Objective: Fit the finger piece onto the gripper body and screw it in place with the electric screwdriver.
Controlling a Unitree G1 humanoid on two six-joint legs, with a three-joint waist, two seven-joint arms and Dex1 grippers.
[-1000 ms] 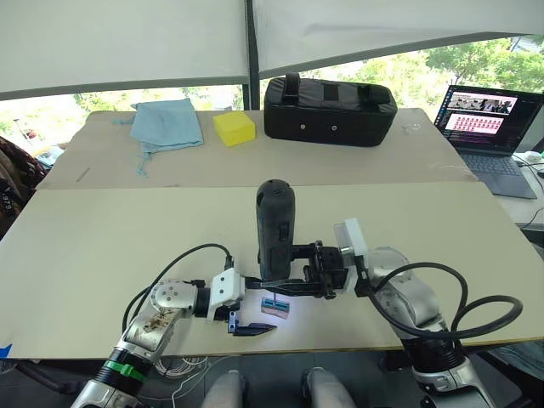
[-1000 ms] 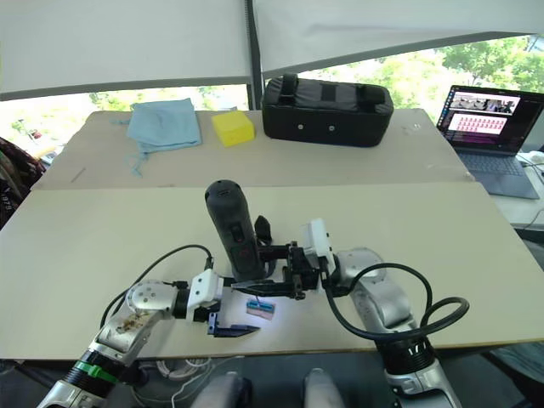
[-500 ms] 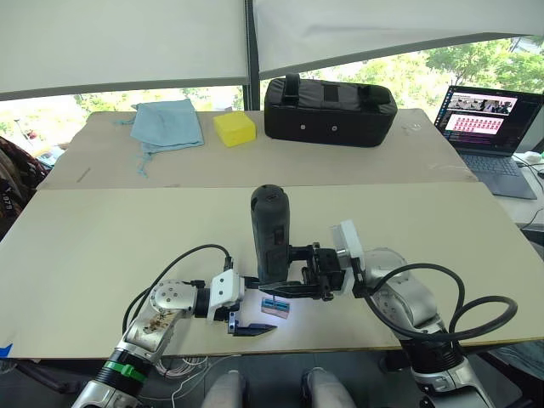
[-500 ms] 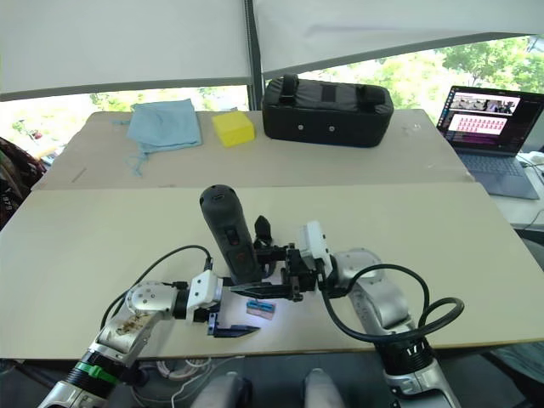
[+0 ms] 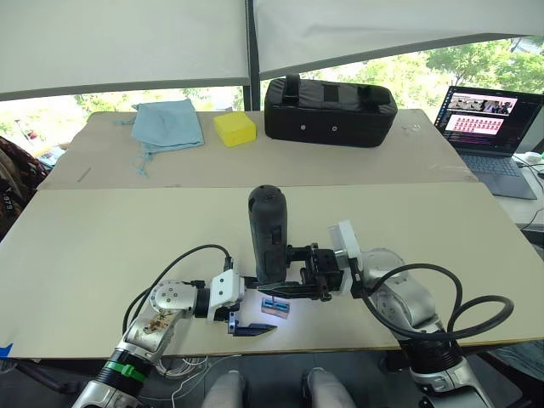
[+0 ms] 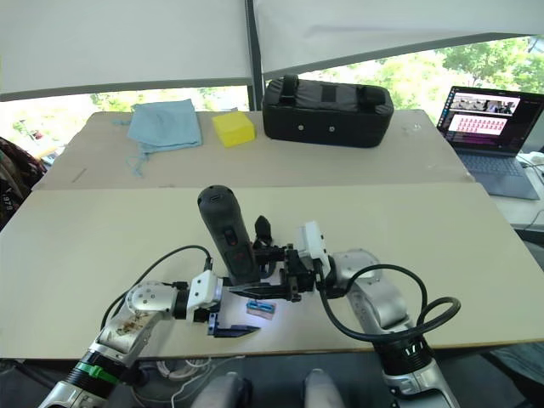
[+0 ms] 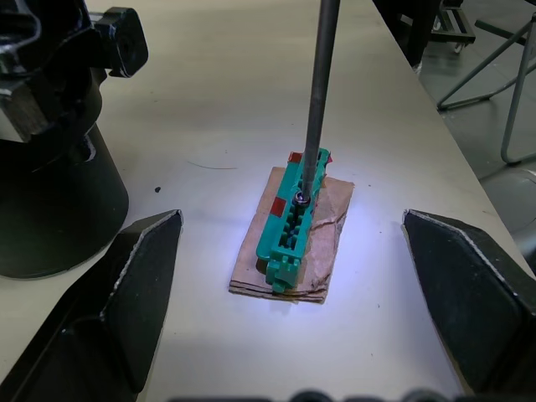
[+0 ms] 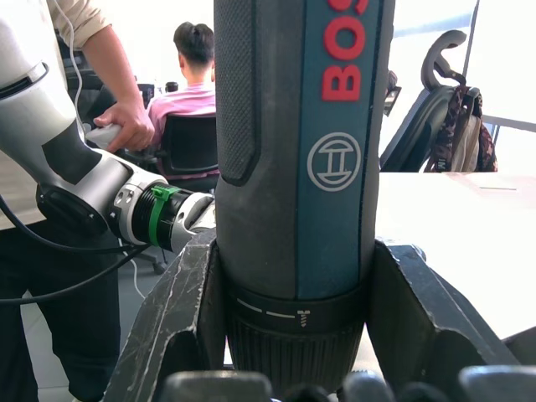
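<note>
My right gripper is shut on the electric screwdriver, a thick black cylinder held upright near the table's front. Its thin metal bit points down, and the tip meets a screw on a small green-and-brown block. My left gripper rests open on the table, a finger on either side of that block. The gripper body, chunky and black with a rounded base, stands just beside the block, and its prong shows behind the screwdriver. The finger piece is that prong.
At the back of the table lie a large black bag, a yellow block and a blue cloth. A laptop sits at the far right. People are beyond the table's left side.
My right gripper has barely moved the screwdriver. The left arm has stayed put.
</note>
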